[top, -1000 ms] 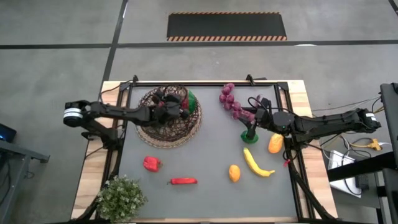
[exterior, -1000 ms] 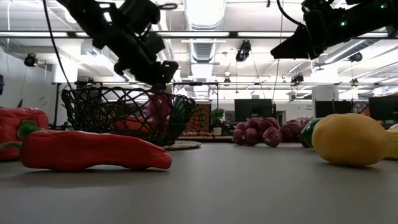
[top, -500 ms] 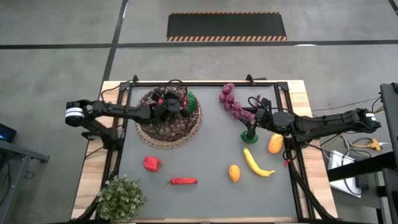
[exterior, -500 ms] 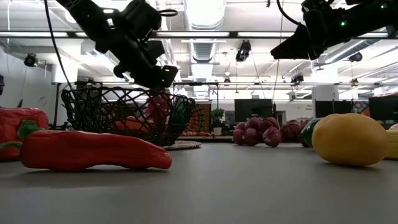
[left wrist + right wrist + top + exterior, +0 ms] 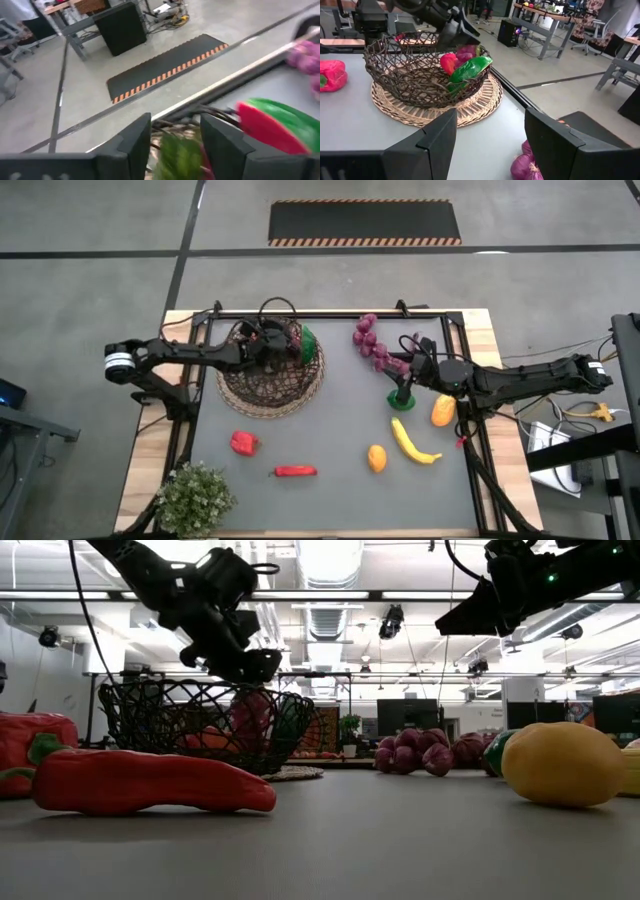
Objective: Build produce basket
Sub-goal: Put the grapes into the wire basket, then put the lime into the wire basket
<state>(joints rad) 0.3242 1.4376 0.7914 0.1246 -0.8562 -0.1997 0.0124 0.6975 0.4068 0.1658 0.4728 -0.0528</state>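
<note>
Right wrist view, basket point(image 5: 415, 75), watermelon slice point(image 5: 465, 70) and grapes point(image 5: 466, 51) inside

The left arm is reaching across from the left, its left gripper point(image 5: 272, 343) hanging fingers apart. The right arm is stretching in from the right, its right gripper point(image 5: 408, 370) hovering with fingers parted.

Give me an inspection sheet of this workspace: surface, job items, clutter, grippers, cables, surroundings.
Surface: grey table, wooden edges.
Job's things: basket on a woven mat, holding a watermelon slice and purple grapes; loose on the table: string of red onions, green pepper, orange fruit, banana, small orange fruit, red pepper, chili.
Clutter: potted plant.
Grippers: left gripper over the basket, fingers apart, empty; right gripper above the green pepper, open.
Cables: loop at the left arm.
Surroundings: concrete floor, striped mat.
</note>
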